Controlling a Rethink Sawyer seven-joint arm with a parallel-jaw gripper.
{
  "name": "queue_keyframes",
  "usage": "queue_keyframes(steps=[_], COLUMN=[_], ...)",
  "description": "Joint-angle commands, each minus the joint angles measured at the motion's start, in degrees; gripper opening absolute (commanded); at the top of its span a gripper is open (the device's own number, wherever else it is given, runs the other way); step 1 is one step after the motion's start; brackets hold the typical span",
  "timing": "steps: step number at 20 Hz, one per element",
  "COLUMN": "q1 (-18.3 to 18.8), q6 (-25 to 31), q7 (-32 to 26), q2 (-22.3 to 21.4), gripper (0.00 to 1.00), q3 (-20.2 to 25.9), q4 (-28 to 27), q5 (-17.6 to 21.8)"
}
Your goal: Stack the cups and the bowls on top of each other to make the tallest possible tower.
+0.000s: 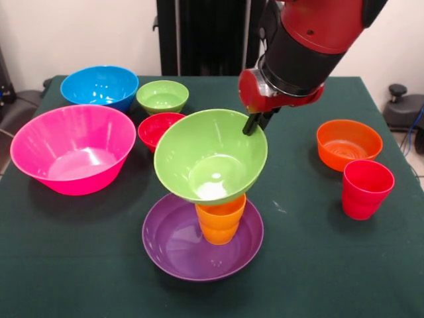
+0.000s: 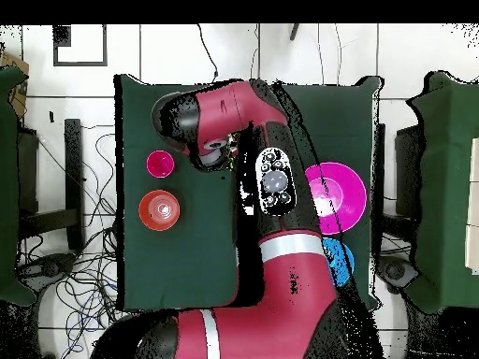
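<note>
The tower stands at the front middle: the shallow purple bowl holds the orange cup, and the large lime green bowl is held tilted above that cup, its opening turned toward the camera. My gripper comes down from the upper right and is shut on the green bowl's far rim. The red cup and small orange bowl stand at the right. The pink bowl, blue bowl, small green bowl and small red bowl are at the left. The yellow cup is out of view.
In the overhead view my arm covers the tower. The red cup and orange bowl lie on one side of it, the pink bowl and blue bowl on the other. The table's edge runs close before the tower.
</note>
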State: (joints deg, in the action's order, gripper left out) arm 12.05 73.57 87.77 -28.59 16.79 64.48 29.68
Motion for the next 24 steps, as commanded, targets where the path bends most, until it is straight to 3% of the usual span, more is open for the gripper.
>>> queue_keyframes(steps=[1,15,24], q1=[-0.8,-2.1,-2.5], q6=[-5.3,-7.8,-8.7], q7=[8.7,8.3,7.6], q2=[1.5,6.8,7.0], gripper=[0.0,0.0,0.0], q3=[-1.6,-2.8,-3.2], q4=[-0.5,-6.0,-5.9], q5=[0.8,1.1,-0.1])
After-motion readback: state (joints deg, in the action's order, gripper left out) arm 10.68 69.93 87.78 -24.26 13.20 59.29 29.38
